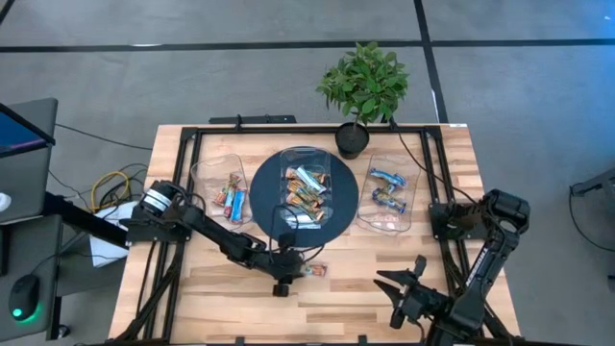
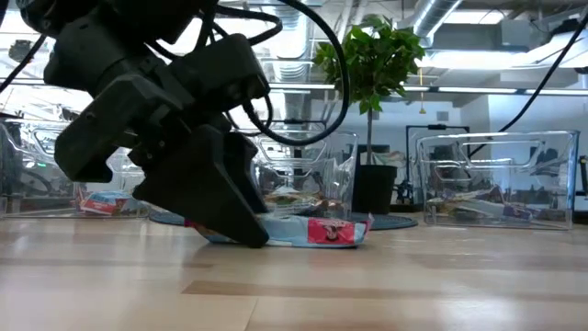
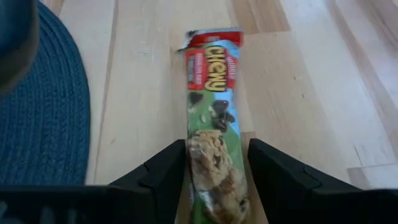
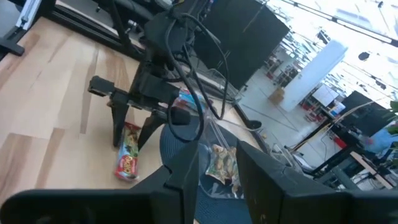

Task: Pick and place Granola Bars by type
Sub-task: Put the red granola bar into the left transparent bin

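One granola bar [image 1: 312,270] lies on the table [image 1: 384,259] under the left hand [image 1: 284,279]; the right hand [image 1: 408,288] idles, part open. Low view: the fingers reach the table. Left wrist: the fingers straddle the bar's middle, unclosed. An end grip could let it swing or slip.

- Pale wood-plank table [image 1: 384,274], smooth, faintly satin.
- Glossy film-wrapped granola bar [image 3: 214,130] between matt black plastic fingers [image 3: 163,177].
- Dark blue woven mat [image 3: 43,124], coarse-textured, at nine o'clock.
- Clear, shiny plastic tubs [image 2: 501,179].
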